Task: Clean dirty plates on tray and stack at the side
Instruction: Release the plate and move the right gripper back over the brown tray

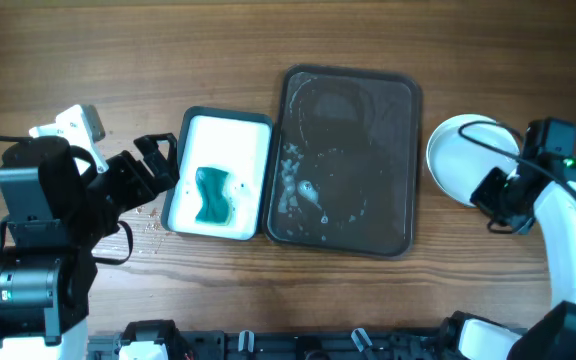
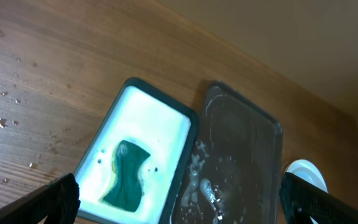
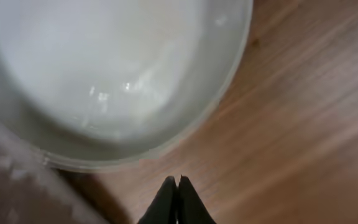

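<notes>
The dark tray (image 1: 398, 160) lies in the middle of the table, wet with foam and bearing no plates; it also shows in the left wrist view (image 2: 253, 143). White plates (image 1: 458, 155) sit on the bare wood to the tray's right; how many are stacked I cannot tell. They fill the top of the right wrist view (image 3: 104, 68). My right gripper (image 1: 496, 205) is shut and empty, just beside the plates' near rim, over wood (image 3: 178, 186). My left gripper (image 1: 158, 160) is open and empty, at the left of the tub (image 2: 179, 199).
A white-lined tub (image 1: 218, 135) with a green sponge (image 1: 213, 195) stands left of the tray, touching it; the sponge also shows in the left wrist view (image 2: 126, 174). Water drops lie on the wood left of the tub (image 1: 148, 220).
</notes>
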Controlling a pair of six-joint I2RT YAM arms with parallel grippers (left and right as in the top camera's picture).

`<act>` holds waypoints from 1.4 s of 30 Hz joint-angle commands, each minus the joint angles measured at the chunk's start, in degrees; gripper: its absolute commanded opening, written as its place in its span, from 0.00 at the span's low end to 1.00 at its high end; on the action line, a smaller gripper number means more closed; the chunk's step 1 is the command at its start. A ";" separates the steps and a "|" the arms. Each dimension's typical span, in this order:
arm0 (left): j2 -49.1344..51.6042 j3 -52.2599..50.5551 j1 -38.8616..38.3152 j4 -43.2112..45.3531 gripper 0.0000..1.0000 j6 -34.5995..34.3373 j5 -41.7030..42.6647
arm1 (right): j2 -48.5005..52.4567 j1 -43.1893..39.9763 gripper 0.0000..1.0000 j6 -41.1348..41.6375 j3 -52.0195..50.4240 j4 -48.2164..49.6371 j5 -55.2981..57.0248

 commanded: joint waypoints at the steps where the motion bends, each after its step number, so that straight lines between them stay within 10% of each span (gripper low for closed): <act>1: 0.02 0.59 0.35 0.15 1.00 0.31 -0.35 | 3.32 0.07 0.04 4.42 -4.59 6.38 2.05; 6: 0.02 0.59 0.35 0.15 1.00 0.31 -0.35 | 5.70 0.04 0.04 -3.69 -3.69 15.39 -8.57; 16: 0.02 0.59 0.35 0.15 1.00 0.31 -0.35 | -8.74 5.38 0.36 -11.19 0.48 -5.29 -26.16; 23: 0.02 0.59 0.35 0.15 1.00 0.31 -0.35 | -9.86 17.66 0.44 6.75 -14.29 0.17 -16.26; 42: 0.02 0.59 0.35 0.15 1.00 0.31 -0.35 | -3.23 18.27 0.33 5.60 -21.77 19.50 -13.42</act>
